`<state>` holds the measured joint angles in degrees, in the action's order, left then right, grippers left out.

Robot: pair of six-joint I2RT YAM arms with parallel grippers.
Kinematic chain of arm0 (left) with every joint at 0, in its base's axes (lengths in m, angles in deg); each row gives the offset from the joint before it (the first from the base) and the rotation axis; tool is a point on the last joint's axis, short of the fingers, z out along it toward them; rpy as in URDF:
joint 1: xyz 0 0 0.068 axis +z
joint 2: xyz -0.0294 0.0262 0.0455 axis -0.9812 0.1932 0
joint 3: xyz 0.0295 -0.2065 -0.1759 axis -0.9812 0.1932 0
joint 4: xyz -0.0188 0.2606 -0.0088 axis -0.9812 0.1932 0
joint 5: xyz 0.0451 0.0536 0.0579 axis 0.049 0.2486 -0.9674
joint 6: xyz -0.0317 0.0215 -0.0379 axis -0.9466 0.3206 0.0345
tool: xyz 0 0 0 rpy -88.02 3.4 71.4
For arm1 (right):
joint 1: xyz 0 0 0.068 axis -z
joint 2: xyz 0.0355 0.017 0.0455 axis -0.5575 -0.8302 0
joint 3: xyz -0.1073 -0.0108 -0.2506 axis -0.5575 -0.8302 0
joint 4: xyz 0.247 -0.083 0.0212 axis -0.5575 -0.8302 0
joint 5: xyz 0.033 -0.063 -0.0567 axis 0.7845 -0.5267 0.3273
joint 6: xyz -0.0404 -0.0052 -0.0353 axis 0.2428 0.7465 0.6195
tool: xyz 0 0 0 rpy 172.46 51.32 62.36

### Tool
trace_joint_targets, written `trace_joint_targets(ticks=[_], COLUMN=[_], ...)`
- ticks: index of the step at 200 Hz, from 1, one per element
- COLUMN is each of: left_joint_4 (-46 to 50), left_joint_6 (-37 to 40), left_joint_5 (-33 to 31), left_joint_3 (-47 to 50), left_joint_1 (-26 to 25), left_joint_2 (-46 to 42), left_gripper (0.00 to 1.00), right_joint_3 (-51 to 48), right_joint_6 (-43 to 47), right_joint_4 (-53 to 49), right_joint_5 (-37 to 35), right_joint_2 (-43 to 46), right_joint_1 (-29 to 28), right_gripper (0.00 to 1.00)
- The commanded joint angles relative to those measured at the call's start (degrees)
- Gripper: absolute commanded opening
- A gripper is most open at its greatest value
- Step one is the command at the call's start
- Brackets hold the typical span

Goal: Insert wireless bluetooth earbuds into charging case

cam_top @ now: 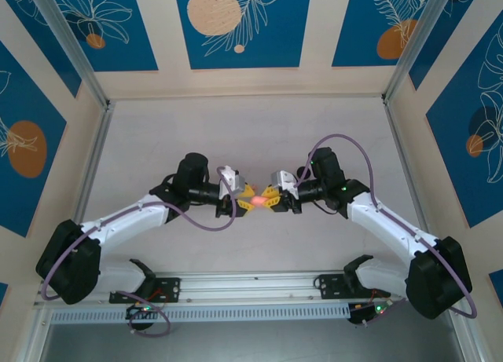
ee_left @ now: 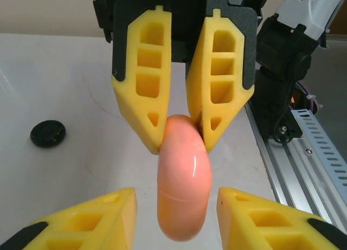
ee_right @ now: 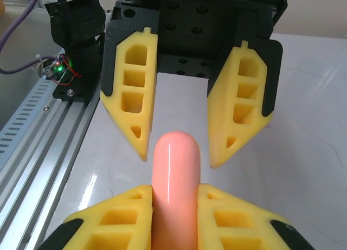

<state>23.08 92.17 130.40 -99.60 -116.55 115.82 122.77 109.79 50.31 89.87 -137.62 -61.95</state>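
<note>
The case (ee_right: 174, 168), over the table (cam_top: 236, 134) centre, is pinched in the right gripper (ee_right: 173, 194). The left gripper (ee_left: 176, 194) jaws stand spread, clear of it. Likely a handover: keep the pinch firm and draw the left straight back.

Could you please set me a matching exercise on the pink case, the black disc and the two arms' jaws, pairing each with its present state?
Things:
1. glossy pink rounded case
2. small black disc
3. left jaws
4. right jaws

States:
A. closed on the case
B. lying on the white table
C. clamped at one end
D. standing apart, gripping nothing

Pairs: 1-C, 2-B, 3-D, 4-A.
</note>
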Motion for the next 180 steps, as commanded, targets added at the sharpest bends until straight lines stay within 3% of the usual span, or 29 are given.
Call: trace_joint_targets(ticks=[1,96,180], left_joint_4=[2.4,2.7,2.6], left_joint_6=[2.5,2.7,3.1], left_joint_5=[3.1,4.2,4.3], left_joint_3=[-1.7,-2.8,-3.0], left_joint_1=[-0.5,-0.6,-0.5], left_joint_2=[0.7,2.8,3.0], left_gripper=[0.42,0.43,0.26], right_joint_3=[1.9,3.2,3.4], right_joint_6=[1.6,1.1,0.9], right_joint_4=[-1.2,0.6,0.7], right_joint_5=[2.7,4.0,3.9], right_joint_2=[-0.9,-2.8,-3.4], right_joint_1=[-0.6,-1.1,-1.4], right_gripper=[0.19,0.19,0.19])
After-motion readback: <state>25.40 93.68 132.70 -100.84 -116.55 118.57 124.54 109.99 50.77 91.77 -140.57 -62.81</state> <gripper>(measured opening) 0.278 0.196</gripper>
